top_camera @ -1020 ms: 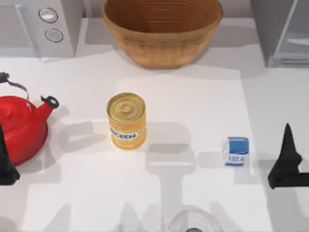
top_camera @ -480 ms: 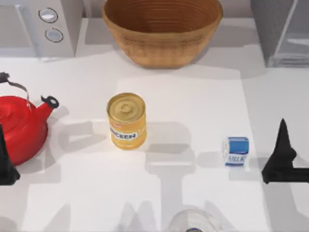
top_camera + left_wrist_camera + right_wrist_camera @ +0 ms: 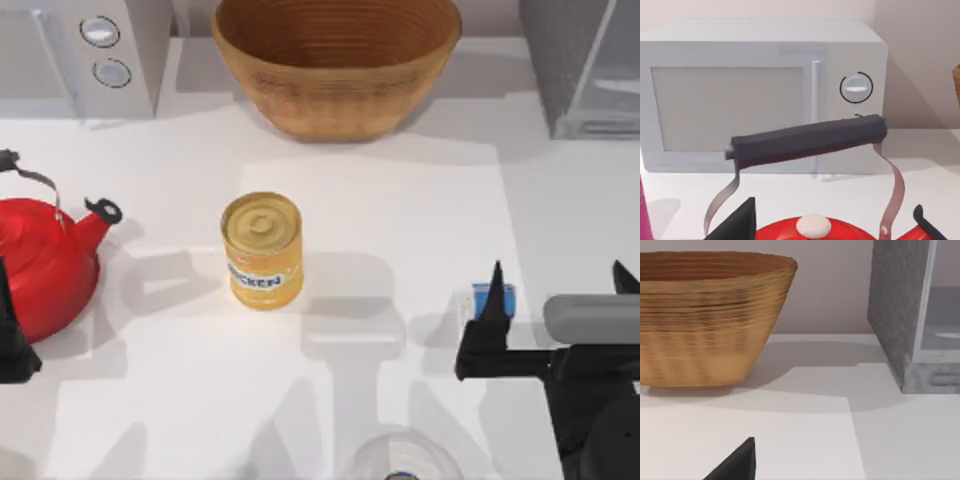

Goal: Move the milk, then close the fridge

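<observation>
- Top view puts the right gripper (image 3: 555,300) at the right-hand edge of the frame, its two dark fingers spread wide, one in front of the milk carton (image 3: 491,297), the other off to its right.
- One fingertip (image 3: 494,285) stands in front of the carton, so a strip of its blue top is what can be seen; whether the fingers touch it I cannot tell.
- The carton stands on the white table (image 3: 380,200), right of centre, well apart from the yellow chicken can (image 3: 262,249) in the middle.
- The fridge (image 3: 585,65) sits in the upper right corner with its pale door panel; the right wrist view shows its grey side (image 3: 895,305) beside the wicker bowl (image 3: 710,315).
- The left gripper (image 3: 12,335) is parked at the left edge, next to the red kettle (image 3: 45,260); its finger state I cannot tell.
- Step in hand, as I judge it: reaching to grasp the milk; the fridge step is not yet begun.
- Next move calls for settling around the carton, pinching it squarely, then lifting without tipping it.
</observation>
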Tool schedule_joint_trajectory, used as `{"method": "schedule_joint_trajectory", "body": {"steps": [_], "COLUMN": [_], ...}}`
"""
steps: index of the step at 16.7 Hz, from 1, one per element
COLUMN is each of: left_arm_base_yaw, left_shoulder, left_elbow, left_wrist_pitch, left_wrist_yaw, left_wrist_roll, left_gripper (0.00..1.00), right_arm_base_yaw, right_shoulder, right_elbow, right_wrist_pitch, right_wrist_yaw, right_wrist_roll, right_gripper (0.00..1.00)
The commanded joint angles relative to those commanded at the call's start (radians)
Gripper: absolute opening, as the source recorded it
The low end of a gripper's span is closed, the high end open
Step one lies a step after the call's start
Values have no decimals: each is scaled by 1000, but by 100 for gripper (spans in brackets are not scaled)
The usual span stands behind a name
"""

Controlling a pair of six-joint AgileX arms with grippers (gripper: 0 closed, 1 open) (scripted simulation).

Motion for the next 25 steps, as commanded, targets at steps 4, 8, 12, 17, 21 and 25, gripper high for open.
{"method": "schedule_joint_trajectory", "body": {"steps": [4, 8, 12, 17, 21, 25], "left_arm_base_yaw": [0, 0, 0, 0, 0, 0], "left_shoulder": [0, 0, 0, 0, 0, 0], "left_elbow": [0, 0, 0, 0, 0, 0], "left_wrist_pitch": [0, 0, 0, 0, 0, 0], "left_wrist_yaw": [0, 0, 0, 0, 0, 0], "left_wrist_roll": [0, 0, 0, 0, 0, 0], "left_gripper": [100, 100, 100, 100, 100, 100], "right_arm_base_yaw": [12, 16, 19, 7, -65, -122], "right_shoulder": [372, 604, 667, 665, 675, 695], "right_elbow": [53, 95, 112, 107, 120, 190], "right_wrist_pitch": [235, 400, 452, 460, 478, 442], "right_wrist_yaw": [23, 32, 32, 22, -49, -106], "right_wrist_roll": [41, 72, 82, 75, 51, 34], "right_gripper": [100, 100, 100, 100, 100, 100]}}
